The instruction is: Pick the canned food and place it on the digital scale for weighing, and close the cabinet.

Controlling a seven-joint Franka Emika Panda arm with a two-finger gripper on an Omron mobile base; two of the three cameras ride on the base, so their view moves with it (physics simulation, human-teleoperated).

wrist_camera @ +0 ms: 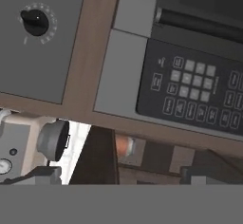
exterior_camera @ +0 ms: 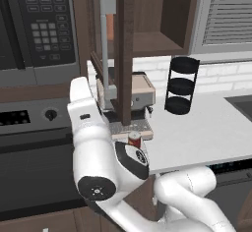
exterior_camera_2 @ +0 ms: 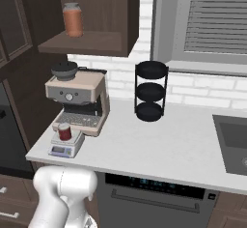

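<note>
The canned food (exterior_camera_2: 64,132), a short red can with a silvery top, stands upright on the small white digital scale (exterior_camera_2: 66,146) at the counter's left end, in front of the coffee machine. The left base view shows the same can (exterior_camera: 134,138) just beyond my arm's dark joint. The dark brown cabinet door (exterior_camera: 125,54) stands open, edge-on to that camera, with its grey bar handle (exterior_camera: 106,39) beside it. From the right, the glass-panelled door (exterior_camera_2: 12,21) swings out at the left. My fingertips are visible, apart; the hand camera faces the microwave keypad (wrist_camera: 194,90).
A beige-and-steel coffee machine (exterior_camera_2: 77,99) sits behind the scale. An orange jar (exterior_camera_2: 73,19) stands on the open cabinet shelf. A black three-tier rack (exterior_camera_2: 150,91) is on the counter, a sink (exterior_camera_2: 234,142) at the right. The oven's knob (wrist_camera: 34,21) is below the microwave.
</note>
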